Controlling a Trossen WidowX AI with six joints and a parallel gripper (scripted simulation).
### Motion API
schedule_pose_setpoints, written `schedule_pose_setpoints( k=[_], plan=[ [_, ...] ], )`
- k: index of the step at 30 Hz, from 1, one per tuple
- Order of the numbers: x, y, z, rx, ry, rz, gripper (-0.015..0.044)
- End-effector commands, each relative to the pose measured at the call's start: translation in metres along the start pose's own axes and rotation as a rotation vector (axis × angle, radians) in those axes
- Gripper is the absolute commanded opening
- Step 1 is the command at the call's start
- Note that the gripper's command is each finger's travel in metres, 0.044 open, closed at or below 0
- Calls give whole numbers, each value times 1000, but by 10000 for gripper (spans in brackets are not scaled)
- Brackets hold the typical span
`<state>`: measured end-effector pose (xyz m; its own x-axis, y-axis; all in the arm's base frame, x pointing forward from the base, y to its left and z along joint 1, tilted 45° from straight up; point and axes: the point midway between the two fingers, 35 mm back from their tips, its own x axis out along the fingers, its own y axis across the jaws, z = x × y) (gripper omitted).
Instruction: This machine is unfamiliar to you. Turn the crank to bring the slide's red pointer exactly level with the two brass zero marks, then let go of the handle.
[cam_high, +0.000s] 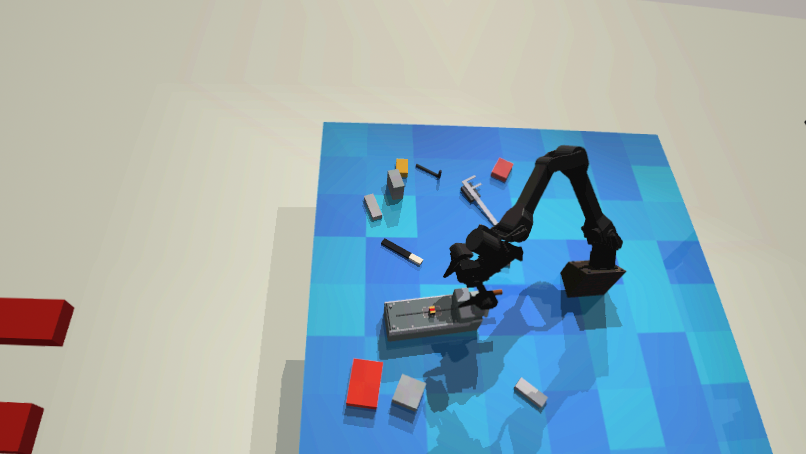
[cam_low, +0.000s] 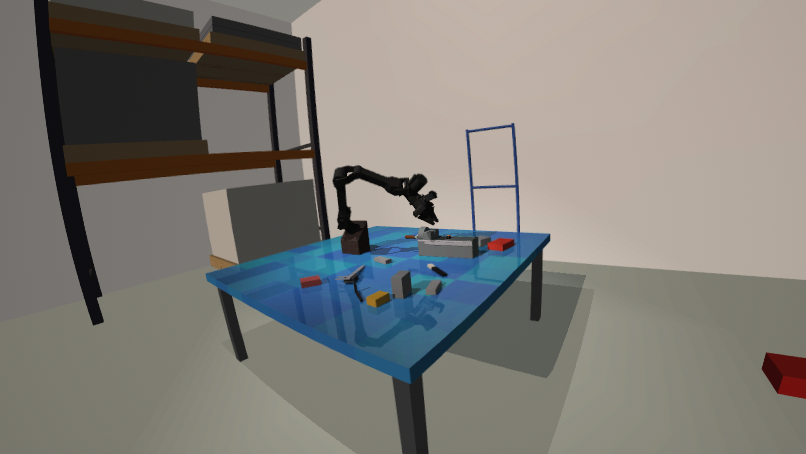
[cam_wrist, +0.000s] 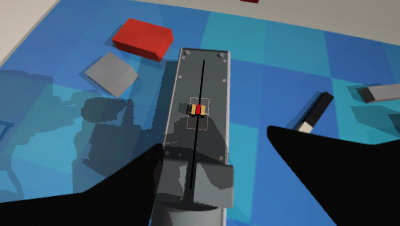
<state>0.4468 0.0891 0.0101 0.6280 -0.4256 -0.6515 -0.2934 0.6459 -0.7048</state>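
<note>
The grey machine (cam_high: 408, 324) (cam_low: 447, 249) (cam_wrist: 215, 85) stands on the table with a long slot in its deck. Its red pointer (cam_wrist: 198, 109) (cam_high: 432, 310) sits between the two brass marks and looks about level with them in the wrist view; a tiny offset cannot be ruled out. The crank's brown handle (cam_high: 497, 292) (cam_low: 410, 237) sticks out at the arm's end of the machine, outside the wrist view. My gripper (cam_high: 454, 290) (cam_low: 434, 221) (cam_wrist: 215, 139) is open and empty, above the machine's housing end, apart from the handle.
A red block (cam_high: 364, 383) (cam_wrist: 142, 37) and a grey block (cam_high: 408, 391) (cam_wrist: 111, 74) lie on one side of the machine. A black-and-white stick (cam_high: 397, 249) (cam_wrist: 320, 107) and a caliper (cam_high: 482, 203) lie on the other. A tall grey block (cam_high: 395, 183) (cam_low: 401, 284) stands farther off.
</note>
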Motion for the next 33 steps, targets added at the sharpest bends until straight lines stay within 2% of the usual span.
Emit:
schedule_pose_setpoints(
  k=[1, 19, 33],
  plan=[
    [4, 3, -2, -8, -2, 5, 440],
    [4, 3, -2, -8, -2, 5, 440],
    [4, 3, -2, -8, -2, 5, 72]
  ],
)
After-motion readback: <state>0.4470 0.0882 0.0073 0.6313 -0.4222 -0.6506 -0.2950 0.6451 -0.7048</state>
